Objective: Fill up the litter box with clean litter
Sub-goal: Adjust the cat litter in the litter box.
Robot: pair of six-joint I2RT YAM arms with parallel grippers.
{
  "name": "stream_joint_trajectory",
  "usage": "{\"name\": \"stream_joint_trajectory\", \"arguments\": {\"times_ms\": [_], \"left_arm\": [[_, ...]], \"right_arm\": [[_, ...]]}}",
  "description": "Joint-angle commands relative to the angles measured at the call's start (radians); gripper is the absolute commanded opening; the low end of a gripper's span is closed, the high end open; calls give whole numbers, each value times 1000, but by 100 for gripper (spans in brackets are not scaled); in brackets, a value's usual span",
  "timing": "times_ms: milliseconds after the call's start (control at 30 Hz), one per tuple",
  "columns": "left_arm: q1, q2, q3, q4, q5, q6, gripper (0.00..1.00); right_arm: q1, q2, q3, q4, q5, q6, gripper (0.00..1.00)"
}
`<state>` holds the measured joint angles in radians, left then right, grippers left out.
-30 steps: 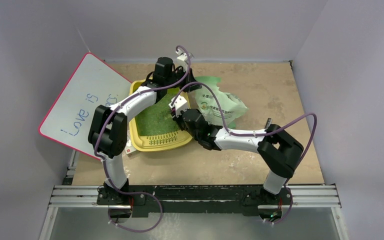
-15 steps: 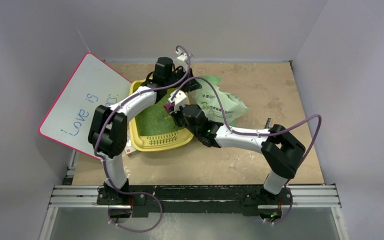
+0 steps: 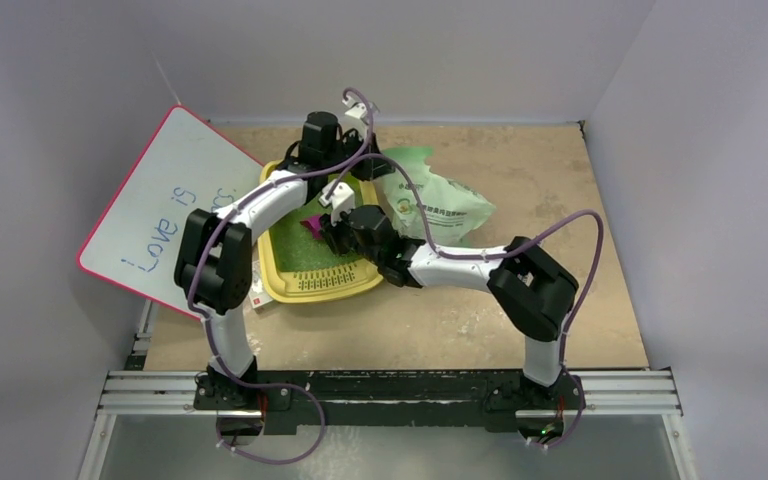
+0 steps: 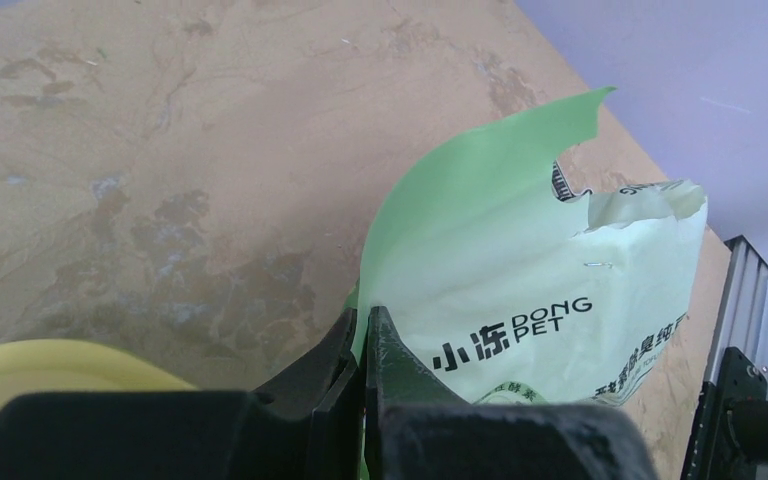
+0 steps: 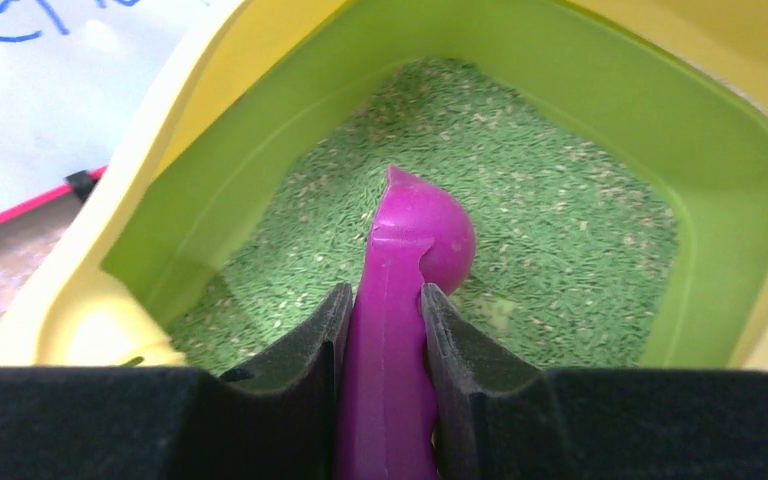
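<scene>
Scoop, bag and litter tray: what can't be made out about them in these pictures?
- The scoop, right wrist view: the bowl's hollow does not show, so any load is unseen; handle cut off at the bottom edge.
- The bag, left wrist view: inside hidden by its own wall, lower part by the fingers.
- The litter tray, top view: far end covered by the left arm.

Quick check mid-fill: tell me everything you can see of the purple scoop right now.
The purple scoop looks like glossy one-piece moulded plastic: a flat ridged handle widening into a small rounded bowl with a pointed lip. Its domed back seems to face the wrist camera, so any load is hidden. The right gripper clamps the handle from both sides. The bowl points into the litter box, over the green litter; whether it touches the granules is unclear.
</scene>
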<state>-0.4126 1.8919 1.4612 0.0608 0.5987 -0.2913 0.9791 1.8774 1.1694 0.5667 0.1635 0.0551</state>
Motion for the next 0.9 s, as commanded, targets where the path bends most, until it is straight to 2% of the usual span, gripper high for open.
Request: {"name": "stream_joint_trajectory", "arguments": {"times_ms": [0,100,300,600,733,867], "left_arm": [[-12,-3,26,-22,-32,53,0],[-12,-12,20,-33,-36,63,0],[-12,-11,18,6,-9,49,0],[-15,-15,15,16,7,35,0],[-16,-13,12,31,-1,20,0],[-18,-18,5,36,-3,16,0]], "right_arm": [[17,-18,68,-54,-154,29,0],[22,-80,-26,-20,-105,28,0],[23,-213,-148,-18,155,-12,0],[29,-188,-108,-48,426,-155,0],[48,-154,-73,-83,477,-193,0],[75,-153,-74,-80,450,-199,0]]}}
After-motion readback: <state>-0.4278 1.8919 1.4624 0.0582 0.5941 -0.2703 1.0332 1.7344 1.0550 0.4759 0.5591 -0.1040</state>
